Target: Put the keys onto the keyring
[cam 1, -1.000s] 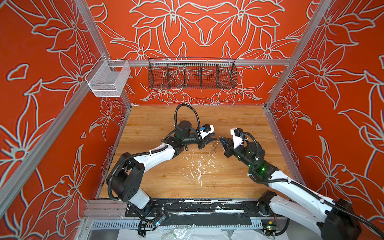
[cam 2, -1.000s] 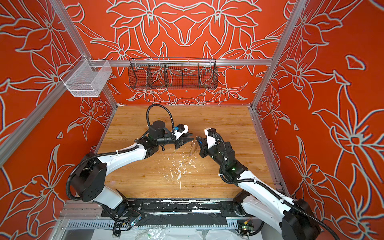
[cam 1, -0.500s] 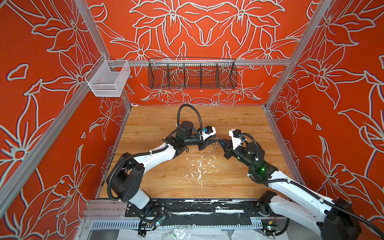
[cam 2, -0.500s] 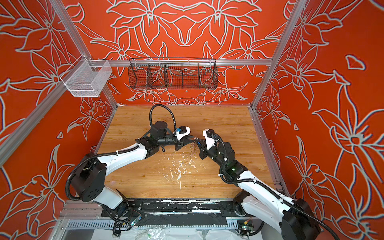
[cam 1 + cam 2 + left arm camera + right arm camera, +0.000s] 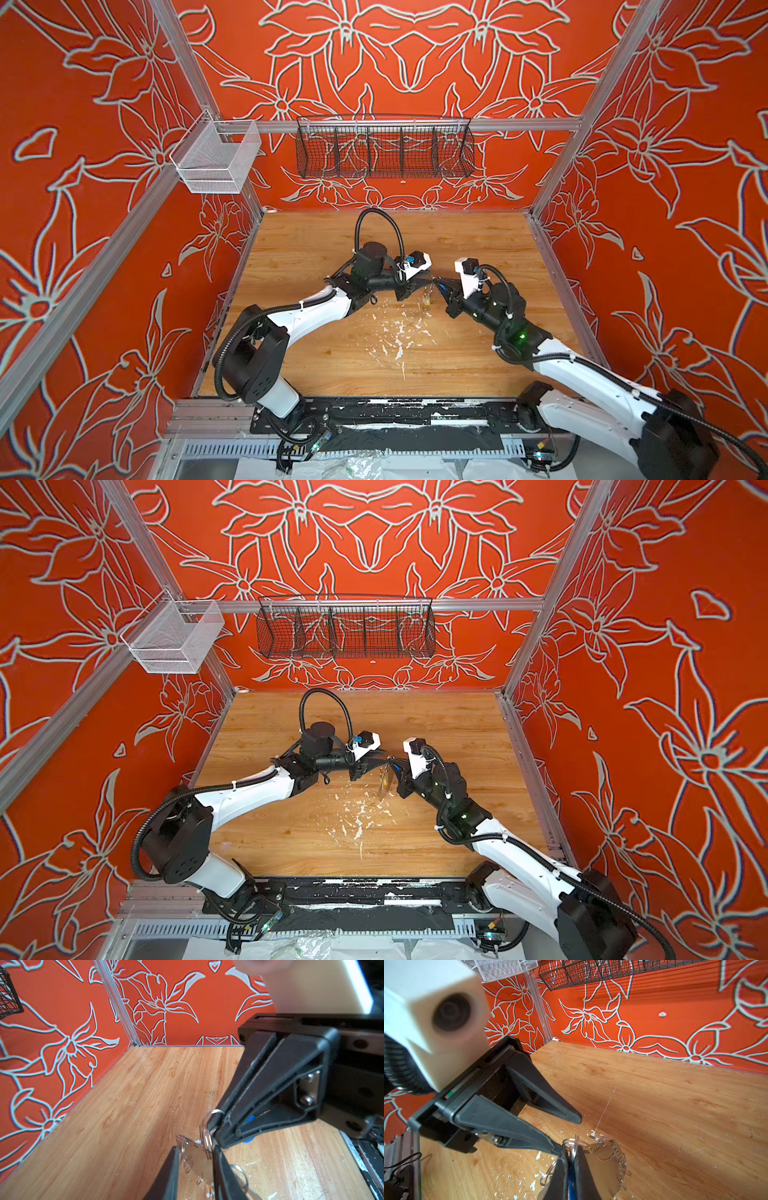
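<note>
Above the middle of the bench (image 5: 332, 249), both arms meet tip to tip, the left end effector (image 5: 426, 283) reaching in from the left and the right end effector (image 5: 441, 287) from the right, both clear of the wood. The keyring (image 5: 197, 1159), a flat shiny metal plate with small wire loops along its edge, hangs below the right fingertips. The left fingers stand open and do not grip it; the right end effector holds it off the bench. In both top views it shows only as a small glinting piece hanging just below the meeting point (image 5: 385, 779).

The right end effector (image 5: 217, 1132) is closed tight on the blue-tagged key (image 5: 571, 1184), whose blue plastic shows in the slit between its fingers (image 5: 560, 1174). A wire split ring (image 5: 207, 1126) juts from its tips and touches the edge of the plate. Whether that ring has passed through one of the plate's loops I cannot tell. In the right wrist view the plate (image 5: 606, 1159) hangs just beside the right fingers, with the left end effector (image 5: 569, 1135) pointing at it.

White flecks (image 5: 395, 336) are scattered over the wood on the near side of the grasp point. A black wire basket (image 5: 384, 151) hangs on the far wall, and a white mesh basket (image 5: 216, 162) in the far left corner.
</note>
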You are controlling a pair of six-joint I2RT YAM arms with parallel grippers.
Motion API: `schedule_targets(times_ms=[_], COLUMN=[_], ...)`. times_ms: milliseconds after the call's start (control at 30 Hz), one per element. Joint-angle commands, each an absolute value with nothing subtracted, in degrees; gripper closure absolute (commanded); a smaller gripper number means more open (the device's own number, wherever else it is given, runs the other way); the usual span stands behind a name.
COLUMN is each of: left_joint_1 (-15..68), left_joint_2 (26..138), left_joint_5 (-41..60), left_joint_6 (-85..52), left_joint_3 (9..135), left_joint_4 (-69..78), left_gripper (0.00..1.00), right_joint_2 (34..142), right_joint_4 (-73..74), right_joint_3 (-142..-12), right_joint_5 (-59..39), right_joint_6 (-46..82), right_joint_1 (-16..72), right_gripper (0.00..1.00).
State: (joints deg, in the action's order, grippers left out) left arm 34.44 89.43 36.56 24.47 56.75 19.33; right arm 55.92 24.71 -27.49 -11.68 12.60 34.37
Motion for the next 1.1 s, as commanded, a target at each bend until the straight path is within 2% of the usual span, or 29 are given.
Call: schedule_targets(times_ms=[0, 300, 767, 1067], left_joint_1=[34.9, 34.9, 34.9, 34.67], left_joint_2=[89.69, 89.23, 87.56, 86.63], left_joint_5=[38.32, 39.11, 37.42, 35.51], left_joint_6=[25.04, 25.46, 25.63, 23.22], left_joint_3=[57.59, 57.23, 53.1, 46.11], left_joint_4=[21.18, 21.19, 27.28, 40.79], left_gripper=[0.74, 1.0, 1.0, 1.0], right_joint_2=[56.51, 57.43, 55.6, 55.46], right_joint_4=[26.58, 27.73, 27.43, 27.08], right_joint_3=[-28.59, -28.44, -27.35, -25.92], right_joint_5=[-14.69, -13.12, -7.04, -3.74], right_joint_6=[11.92, 13.89, 18.57, 23.06], right_joint_1=[34.89, 35.04, 34.13, 31.63], right_gripper=[1.0, 1.0, 1.0, 1.0])
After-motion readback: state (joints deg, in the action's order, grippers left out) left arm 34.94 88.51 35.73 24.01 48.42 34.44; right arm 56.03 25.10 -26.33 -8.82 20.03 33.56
